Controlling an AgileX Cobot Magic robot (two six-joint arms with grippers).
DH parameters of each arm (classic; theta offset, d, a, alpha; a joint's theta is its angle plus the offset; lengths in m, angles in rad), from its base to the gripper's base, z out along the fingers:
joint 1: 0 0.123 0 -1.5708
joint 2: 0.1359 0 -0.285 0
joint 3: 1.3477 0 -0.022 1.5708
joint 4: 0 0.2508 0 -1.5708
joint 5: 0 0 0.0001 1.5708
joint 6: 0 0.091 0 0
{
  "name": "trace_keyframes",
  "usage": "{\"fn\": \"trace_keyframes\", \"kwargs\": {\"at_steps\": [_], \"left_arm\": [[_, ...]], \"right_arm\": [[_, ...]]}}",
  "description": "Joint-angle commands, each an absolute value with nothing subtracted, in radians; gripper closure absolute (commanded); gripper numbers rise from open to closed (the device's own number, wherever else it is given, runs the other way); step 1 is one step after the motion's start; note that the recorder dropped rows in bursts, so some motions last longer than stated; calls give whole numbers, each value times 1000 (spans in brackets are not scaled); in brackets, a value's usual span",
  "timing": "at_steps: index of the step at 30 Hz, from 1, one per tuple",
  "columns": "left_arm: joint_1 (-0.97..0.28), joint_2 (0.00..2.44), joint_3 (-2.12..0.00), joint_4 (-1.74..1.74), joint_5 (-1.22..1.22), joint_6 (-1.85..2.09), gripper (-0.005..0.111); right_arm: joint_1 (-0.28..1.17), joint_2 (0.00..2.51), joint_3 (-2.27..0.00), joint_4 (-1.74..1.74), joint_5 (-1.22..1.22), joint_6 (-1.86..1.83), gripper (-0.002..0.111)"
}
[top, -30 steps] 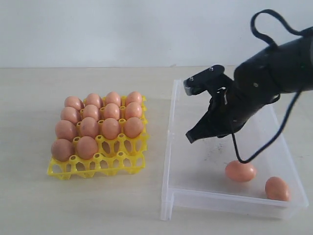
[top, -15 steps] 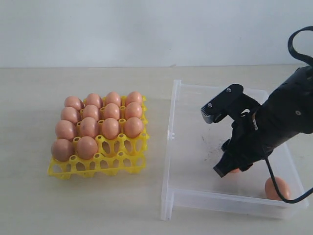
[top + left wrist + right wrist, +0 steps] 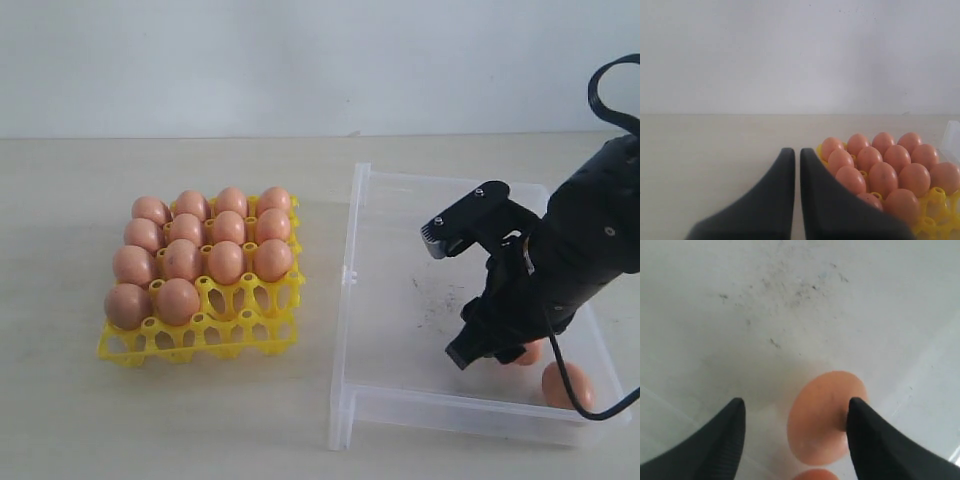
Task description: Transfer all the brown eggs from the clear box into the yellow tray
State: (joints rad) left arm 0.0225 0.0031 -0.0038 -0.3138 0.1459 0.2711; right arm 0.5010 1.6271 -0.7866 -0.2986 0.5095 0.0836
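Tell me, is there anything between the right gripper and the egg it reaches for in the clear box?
Nothing visible. The right gripper is open and the brown egg lies between its fingers, near one of them, on the bare floor of the clear box. A second egg lies close beside it.

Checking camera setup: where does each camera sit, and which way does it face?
Exterior: off-arm, facing yellow tray and clear box; right arm shows.
Left wrist: low, toward tray's brown eggs; left end effector shows shut.
Right wrist: down onto box floor; right end effector, open, flanks egg.
Shared: exterior and left wrist show tray.
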Motion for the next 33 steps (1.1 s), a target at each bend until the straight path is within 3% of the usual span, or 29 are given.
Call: {"fn": "trace_keyframes", "kwargs": {"at_steps": [1, 25, 33], "left_arm": [[25, 0, 0, -319, 131, 271, 103], [25, 0, 0, -319, 131, 271, 103], [25, 0, 0, -319, 131, 271, 103]], "right_arm": [[498, 1617, -791, -388, 600, 157, 56], [498, 1756, -791, -544, 616, 357, 56], [498, 1766, -791, -548, 521, 383, 56]]}}
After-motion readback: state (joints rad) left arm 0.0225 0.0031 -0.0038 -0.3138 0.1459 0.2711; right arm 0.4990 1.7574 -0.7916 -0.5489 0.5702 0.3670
